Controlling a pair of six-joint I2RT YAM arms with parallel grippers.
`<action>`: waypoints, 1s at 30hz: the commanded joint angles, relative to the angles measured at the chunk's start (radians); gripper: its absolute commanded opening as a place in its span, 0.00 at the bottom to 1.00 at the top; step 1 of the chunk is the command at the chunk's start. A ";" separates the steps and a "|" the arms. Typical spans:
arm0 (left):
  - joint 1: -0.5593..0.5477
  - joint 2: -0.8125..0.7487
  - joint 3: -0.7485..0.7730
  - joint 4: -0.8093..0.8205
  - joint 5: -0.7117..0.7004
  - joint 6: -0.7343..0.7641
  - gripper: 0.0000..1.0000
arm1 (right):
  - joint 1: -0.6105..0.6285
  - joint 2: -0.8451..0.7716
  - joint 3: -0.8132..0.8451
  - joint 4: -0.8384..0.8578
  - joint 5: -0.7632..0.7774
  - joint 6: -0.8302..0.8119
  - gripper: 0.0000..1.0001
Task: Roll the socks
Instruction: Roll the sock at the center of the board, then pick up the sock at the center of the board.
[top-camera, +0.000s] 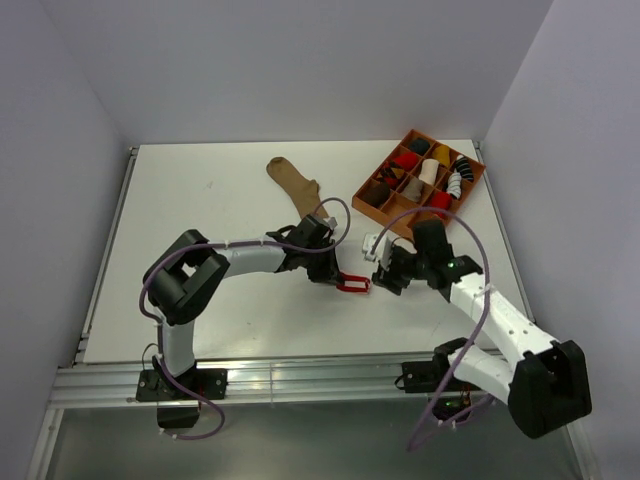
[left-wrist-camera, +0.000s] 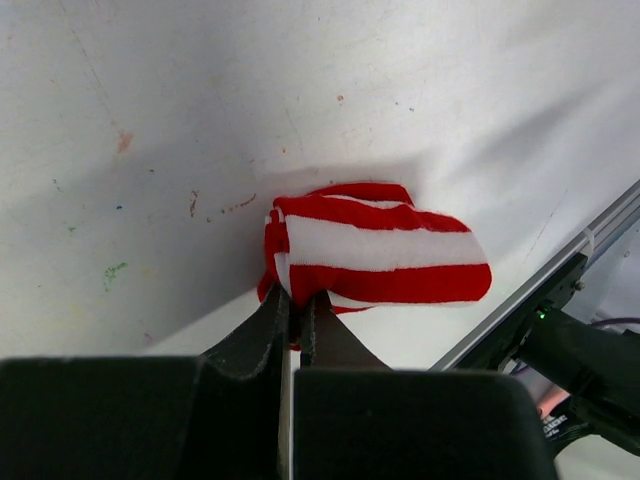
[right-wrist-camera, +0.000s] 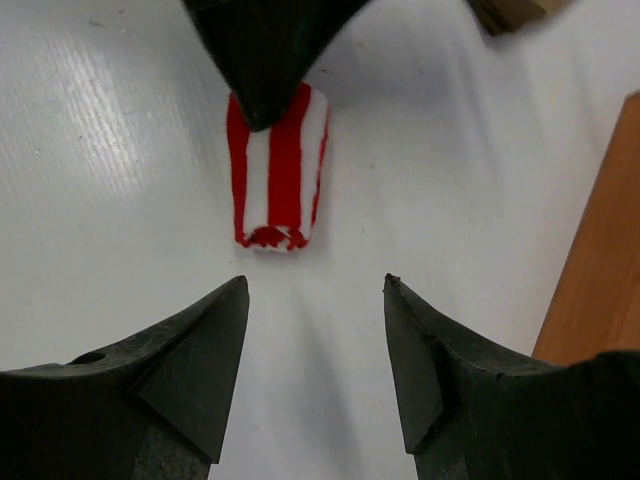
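The red-and-white striped sock (left-wrist-camera: 375, 245) lies as a short, tight roll on the white table (top-camera: 200, 190), a little right of the middle and nearer to the arms than to the far wall. The left gripper (left-wrist-camera: 296, 305) has its fingers pressed together on the left end of the roll and pinches the fabric edge there. The right gripper (right-wrist-camera: 314, 280) stands just beside the other end with its fingers spread wide and holds nothing; the roll lies in line with the gap between them.

In my judgement this sock is close to finished, and the step in hand is to secure the roll so that it does not open. You should hold the left pinch firm and low against the table. Bring the right gripper straight toward the free end and close on the whole thickness, not only on the outer layer. If you release the left side too soon, the soft fabric may spring open.

The plain tan sock (top-camera: 293, 183) lies flat and unrolled farther back, its near end right beside the left gripper; it is not yet rolled. The brown compartment tray (top-camera: 357, 190) with finished sock rolls sits at the far right.
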 joint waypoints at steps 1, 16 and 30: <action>-0.005 0.063 -0.025 -0.193 -0.004 0.052 0.00 | 0.136 -0.056 -0.100 0.151 0.181 -0.043 0.64; -0.005 0.074 -0.011 -0.215 0.023 0.058 0.00 | 0.443 -0.050 -0.247 0.330 0.450 -0.108 0.66; -0.005 0.085 0.002 -0.222 0.039 0.076 0.00 | 0.551 0.050 -0.237 0.343 0.531 -0.108 0.68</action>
